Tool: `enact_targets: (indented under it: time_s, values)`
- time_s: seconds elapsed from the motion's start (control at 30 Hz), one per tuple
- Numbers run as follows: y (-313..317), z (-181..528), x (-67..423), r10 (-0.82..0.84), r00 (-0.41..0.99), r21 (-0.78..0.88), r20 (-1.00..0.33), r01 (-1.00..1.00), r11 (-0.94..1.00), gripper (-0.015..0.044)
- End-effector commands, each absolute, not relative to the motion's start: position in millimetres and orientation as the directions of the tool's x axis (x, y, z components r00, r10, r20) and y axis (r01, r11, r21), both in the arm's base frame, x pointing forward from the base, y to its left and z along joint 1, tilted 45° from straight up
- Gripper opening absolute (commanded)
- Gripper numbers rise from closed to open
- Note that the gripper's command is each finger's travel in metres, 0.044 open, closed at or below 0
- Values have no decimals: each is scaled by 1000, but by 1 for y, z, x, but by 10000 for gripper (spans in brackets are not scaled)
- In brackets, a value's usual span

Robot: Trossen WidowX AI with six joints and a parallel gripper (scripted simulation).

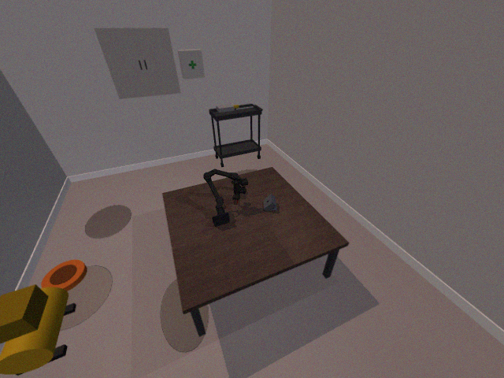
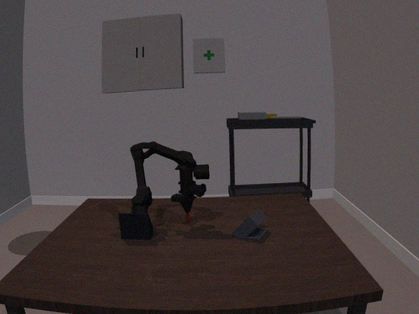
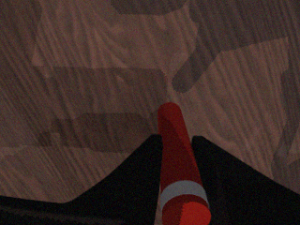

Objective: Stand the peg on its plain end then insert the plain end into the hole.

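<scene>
You've got the peg (image 3: 178,163) pinched between the fingers right now: in the wrist view the two dark fingers press in on either side of the red shaft just below its white band (image 3: 183,191), and the banded end points up at the camera. The plain end (image 3: 169,112) points down toward the wood grain of the bench (image 2: 209,270); whether it touches the surface, you cannot tell from here.

From the exterior view your gripper (image 2: 186,206) points straight down, and the lower stretch of the red peg (image 2: 188,216) shows beneath it, upright, over the bench top. The arm's base (image 2: 124,233) sits to the left of it.

The sloped panel (image 2: 249,224) rests on the bench off to the right of the peg, well apart from it, its grey face tilted up; the hole in that face is too small to make out.

In the top view the arm (image 1: 215,190) bends over the far half of the bench, with the panel (image 1: 269,201) beside it.
</scene>
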State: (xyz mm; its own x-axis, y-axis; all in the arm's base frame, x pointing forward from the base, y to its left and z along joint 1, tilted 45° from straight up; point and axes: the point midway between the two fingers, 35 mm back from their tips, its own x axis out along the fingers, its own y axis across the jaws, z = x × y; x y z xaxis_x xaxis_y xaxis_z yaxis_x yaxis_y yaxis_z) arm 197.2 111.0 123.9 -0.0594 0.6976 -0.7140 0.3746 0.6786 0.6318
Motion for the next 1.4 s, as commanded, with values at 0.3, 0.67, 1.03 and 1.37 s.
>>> enact_targets:
  time_s: [0.3, 0.67, 1.03, 1.37]
  values:
    - [78, 155, 202, 698, -60, 631, -714, 375, 679, 0]
    - [67, 160, 206, 693, -44, 630, -720, 379, 678, 0]
    - [62, 149, 219, 665, 12, 616, -746, 390, 684, 0]
    - [57, 140, 232, 639, 66, 607, -766, 402, 686, 0]
